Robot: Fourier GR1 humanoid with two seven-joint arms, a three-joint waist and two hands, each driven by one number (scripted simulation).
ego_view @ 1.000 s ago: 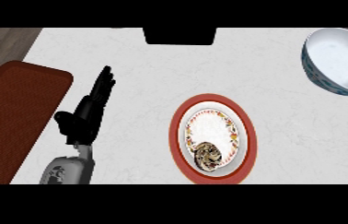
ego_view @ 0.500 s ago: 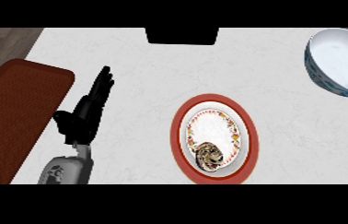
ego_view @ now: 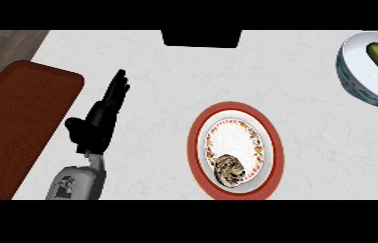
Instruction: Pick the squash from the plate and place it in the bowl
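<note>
— Where is the squash (ego_view: 229,169)?
— In the bowl, green and only partly in view. On the plate (ego_view: 270,137) is something else, a mottled brown lump at the near end of the white centre. The plate has a red rim and a flowered band inside it, and stands on the pale, faintly marbled desk (ego_view: 170,87).

— And the bowl (ego_view: 356,72)?
— Well apart, at the far right, cut by the view's edge. White inside, patterned blue outside, with the green squash in it.

— The hands?
— Only the left hand (ego_view: 100,119) shows, to the left of the plate and clear of it. Its fingers are straight and point away, holding nothing; the grey forearm (ego_view: 76,181) comes in from below. The right hand is out of sight.

— What else is there?
— A dark red mat (ego_view: 29,117) at the desk's left edge, a strip of wooden floor (ego_view: 18,43) beyond the far left corner, and a black block (ego_view: 201,38) at the far edge.
</note>
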